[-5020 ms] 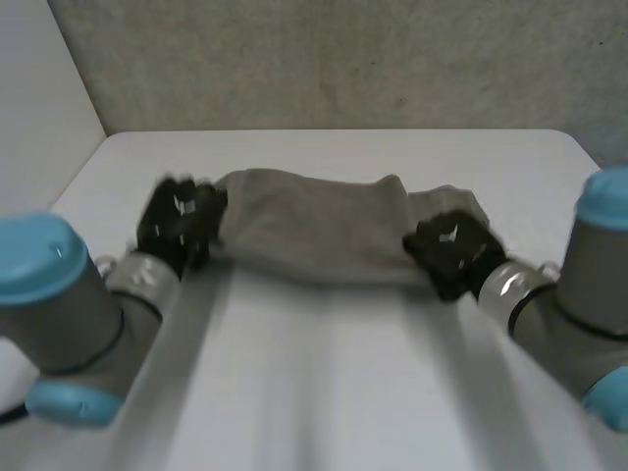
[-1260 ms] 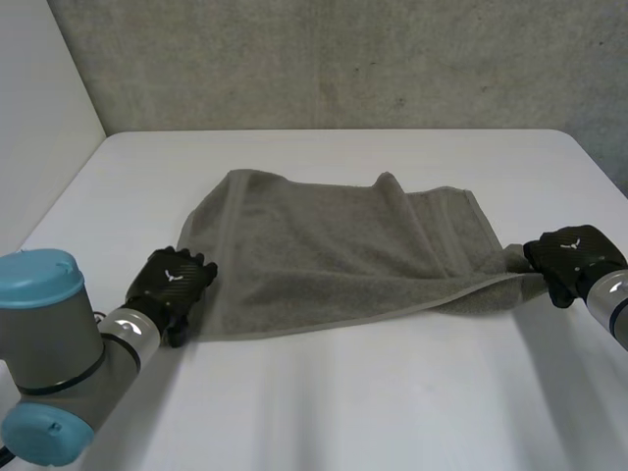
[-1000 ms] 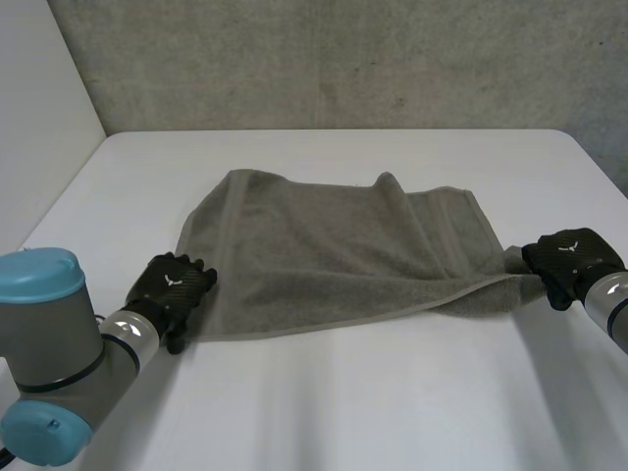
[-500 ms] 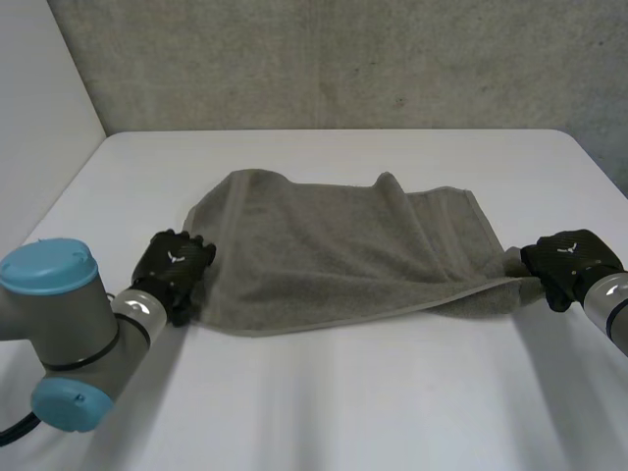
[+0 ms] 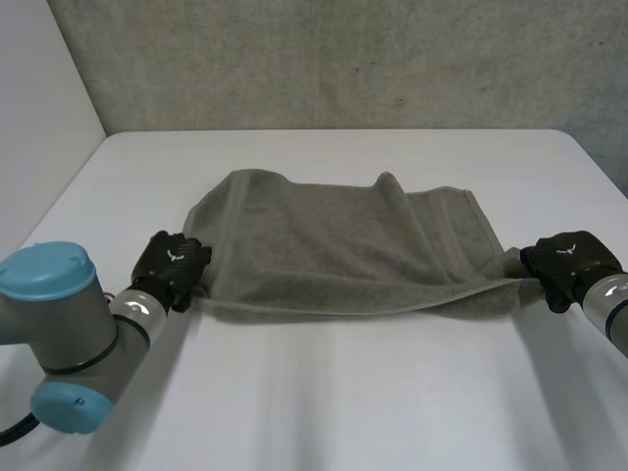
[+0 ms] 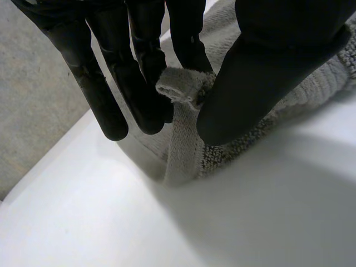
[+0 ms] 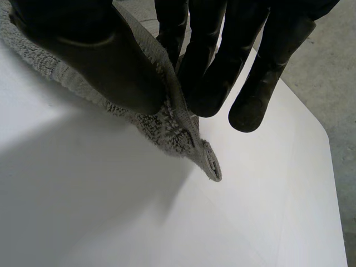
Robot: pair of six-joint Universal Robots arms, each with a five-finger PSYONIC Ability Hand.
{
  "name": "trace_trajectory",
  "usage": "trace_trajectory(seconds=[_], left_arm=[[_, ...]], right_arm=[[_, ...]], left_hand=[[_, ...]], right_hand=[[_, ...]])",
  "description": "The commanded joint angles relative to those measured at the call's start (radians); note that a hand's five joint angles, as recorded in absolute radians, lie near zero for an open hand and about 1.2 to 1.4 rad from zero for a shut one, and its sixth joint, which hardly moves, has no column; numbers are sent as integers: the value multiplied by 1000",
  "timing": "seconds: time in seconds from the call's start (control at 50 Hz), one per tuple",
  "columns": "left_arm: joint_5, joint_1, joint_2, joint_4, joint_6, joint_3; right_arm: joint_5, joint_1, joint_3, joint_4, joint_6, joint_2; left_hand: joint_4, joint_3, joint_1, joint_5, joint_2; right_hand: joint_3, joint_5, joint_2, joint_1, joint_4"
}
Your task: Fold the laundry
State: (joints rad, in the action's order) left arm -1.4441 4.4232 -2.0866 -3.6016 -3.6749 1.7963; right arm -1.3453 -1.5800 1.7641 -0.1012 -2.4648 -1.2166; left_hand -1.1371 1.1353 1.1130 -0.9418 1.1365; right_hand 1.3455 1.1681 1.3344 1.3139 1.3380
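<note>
Towel point(image 5: 343, 245) corners are pinched by left robot hand point(image 5: 172, 267) and right robot hand point(image 5: 569, 263); slippage is risked under tension.

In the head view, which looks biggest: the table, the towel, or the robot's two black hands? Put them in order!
1. table, the biggest.
2. towel, next.
3. left hand and right hand: smallest, and they look about alike, so no ranking between them.

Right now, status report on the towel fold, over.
Left hand pinching towel at near left corner. Right hand pinching near right corner. Towel spread between them. Nothing in the way.
</note>
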Motion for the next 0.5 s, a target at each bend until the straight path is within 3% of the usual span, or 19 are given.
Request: trace_trajectory(seconds=[0.02,0.04,0.06,0.08,0.1,0.12,0.5], left_arm=[[4,27,31,0,-4,57],[4,27,31,0,-4,57],[4,28,33,0,-5,58],[4,30,33,0,-5,60],[4,30,33,0,-5,60],[2,28,33,-2,-5,60],[2,28,0,-20,-5,34]], right_arm=[[0,0,0,0,3,0],[0,0,0,0,3,2],[0,0,0,0,3,2],[0,0,0,0,3,2],[0,0,0,0,3,2],[0,0,0,0,3,2],[0,0,6,0,3,3]], left_hand=[[-131,133,155,-152,131],[-130,132,155,-151,131],[18,-16,6,-3,-17],[301,-299,-277,281,-301],[304,-302,-280,283,-303],[479,-477,-454,458,-478],[416,-414,-392,395,-415]], right_hand=[[51,54,62,82,58],[51,54,62,82,58],[51,54,62,82,58],[51,54,62,82,58],[51,54,62,82,58],[51,54,62,82,58],[51,54,62,82,58]])
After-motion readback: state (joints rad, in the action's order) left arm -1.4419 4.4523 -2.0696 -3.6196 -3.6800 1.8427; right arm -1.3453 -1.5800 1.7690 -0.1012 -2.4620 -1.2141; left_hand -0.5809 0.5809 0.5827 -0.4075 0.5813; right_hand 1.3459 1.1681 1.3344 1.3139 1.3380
